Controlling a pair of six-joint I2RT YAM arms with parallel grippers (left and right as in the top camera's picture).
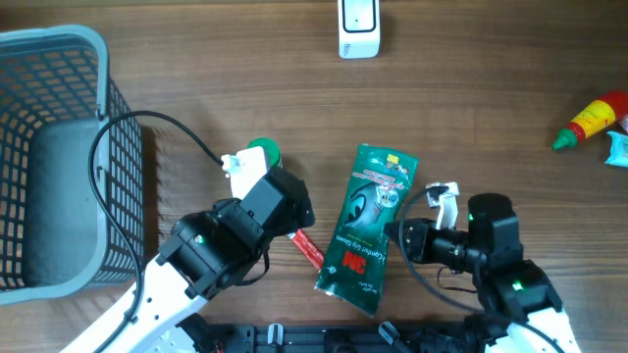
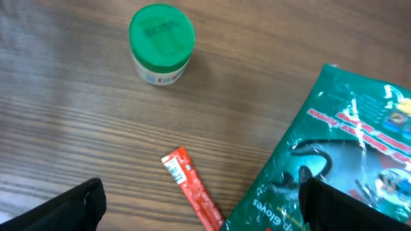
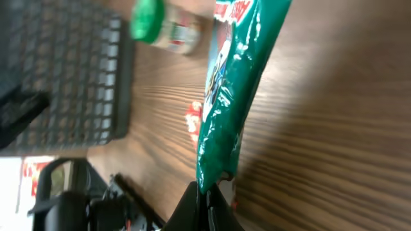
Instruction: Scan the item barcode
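Reference: the glove packet (image 1: 368, 227), held up off the table (image 1: 471, 98) by my right gripper. The sachet (image 1: 307, 247) lies just beside its left edge, toward the near end. The jar (image 1: 263, 154) stands to the left of and behind the packet, apart from it. The basket (image 1: 59, 157) sits well apart at far left. The scanner (image 1: 358, 27) stands directly behind the packet, well apart. The bottle (image 1: 592, 121) lies far right and behind.

My left arm (image 1: 211, 257) comes in from the lower left, left gripper (image 2: 200, 199) pointing down, jaws spread wide, holding nothing. My right arm (image 1: 502, 267) sits low, wrist rolled sideways, right gripper (image 3: 207, 204) pinched closed on the green packet (image 3: 234, 83) edge.
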